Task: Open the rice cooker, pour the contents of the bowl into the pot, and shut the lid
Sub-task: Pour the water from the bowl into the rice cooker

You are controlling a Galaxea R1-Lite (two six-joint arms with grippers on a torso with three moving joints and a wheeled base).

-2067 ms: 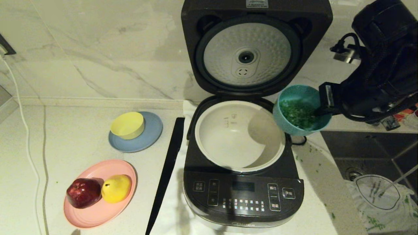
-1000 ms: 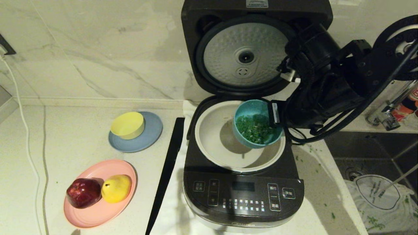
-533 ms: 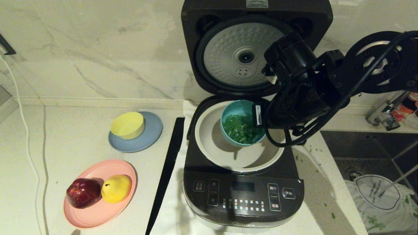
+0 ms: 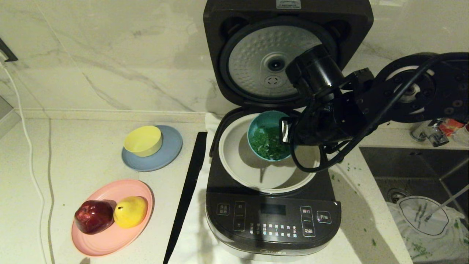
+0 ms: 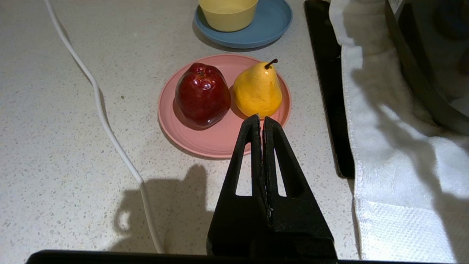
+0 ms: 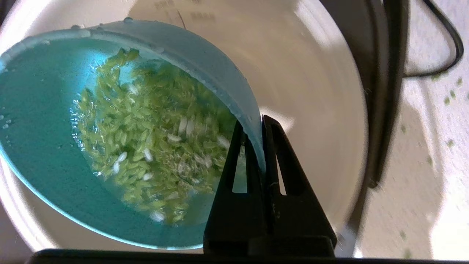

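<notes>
The right gripper (image 6: 256,124) has its two black fingers (image 6: 273,154) pinched together on the rim of the bowl (image 4: 267,135), one inside the wall and one outside. The teal bowl hangs over the white pot (image 4: 253,172), toward the back of its opening and tipped so its mouth leans away from the gripper; the contents (image 6: 154,146), green grains with a few pale ones among them, lie in it. The pot sits in the rice cooker (image 4: 273,216), whose lid (image 4: 278,58) stands upright at the back, silver disc facing forward. The cooker stands on a white cloth (image 5: 395,146) on a pale speckled counter (image 4: 73,154), with a marble wall behind and a sink (image 4: 414,172) to the right. The left gripper (image 5: 261,121), its fingers closed on nothing, hovers parked near a pink plate (image 5: 216,141) bearing an apple (image 5: 201,93) and a pear (image 5: 258,90).
</notes>
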